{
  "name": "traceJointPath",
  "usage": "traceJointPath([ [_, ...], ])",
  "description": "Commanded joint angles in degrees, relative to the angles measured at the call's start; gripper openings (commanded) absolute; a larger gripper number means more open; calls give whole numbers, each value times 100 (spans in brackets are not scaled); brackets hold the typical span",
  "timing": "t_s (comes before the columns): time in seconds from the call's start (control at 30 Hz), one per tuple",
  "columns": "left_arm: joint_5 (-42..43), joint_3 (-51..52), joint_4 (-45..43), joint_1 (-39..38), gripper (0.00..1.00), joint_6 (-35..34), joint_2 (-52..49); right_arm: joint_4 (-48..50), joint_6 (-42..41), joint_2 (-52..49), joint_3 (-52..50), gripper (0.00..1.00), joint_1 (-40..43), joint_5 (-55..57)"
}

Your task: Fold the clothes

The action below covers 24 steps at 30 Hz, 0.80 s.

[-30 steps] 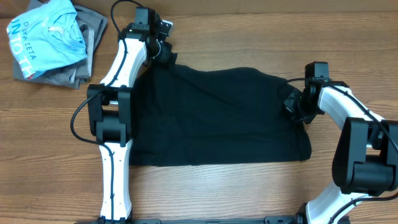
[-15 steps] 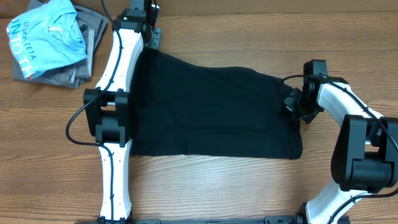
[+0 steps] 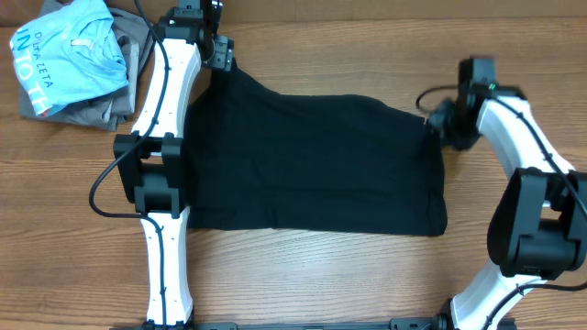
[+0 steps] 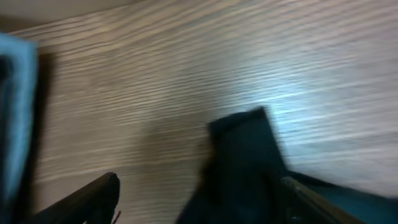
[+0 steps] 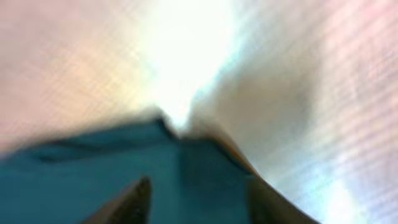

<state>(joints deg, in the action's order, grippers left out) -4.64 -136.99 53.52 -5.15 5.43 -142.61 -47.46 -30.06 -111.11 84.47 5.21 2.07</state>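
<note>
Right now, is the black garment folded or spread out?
Spread. The overhead view shows the black garment lying flat across the table, roughly rectangular, with no folded-over layer visible.

We see the left gripper [image 3: 222, 53] and the right gripper [image 3: 435, 122], closed before, now with fingers apart and moved farther back; the large plain black soft fabric garment [image 3: 312, 165] lies stretched flatter
</note>
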Motion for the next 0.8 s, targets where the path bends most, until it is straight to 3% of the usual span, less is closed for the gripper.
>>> traceJointPath([
  [0.0,1034,-116,-142,2,89,385,46,302,522,63,417,59,26,70],
  [0.27,1071,-116,-328,-2,96,378,-520,702,1123,-409,417,64,120,-448],
  [0.57,1045,-114,-238,0,94,358,-896,951,1263,-1045,417,52,236,-988],
  [0.77,1045,-111,-216,0,94,358,-898,940,1403,-1207,415,52,175,-1333],
])
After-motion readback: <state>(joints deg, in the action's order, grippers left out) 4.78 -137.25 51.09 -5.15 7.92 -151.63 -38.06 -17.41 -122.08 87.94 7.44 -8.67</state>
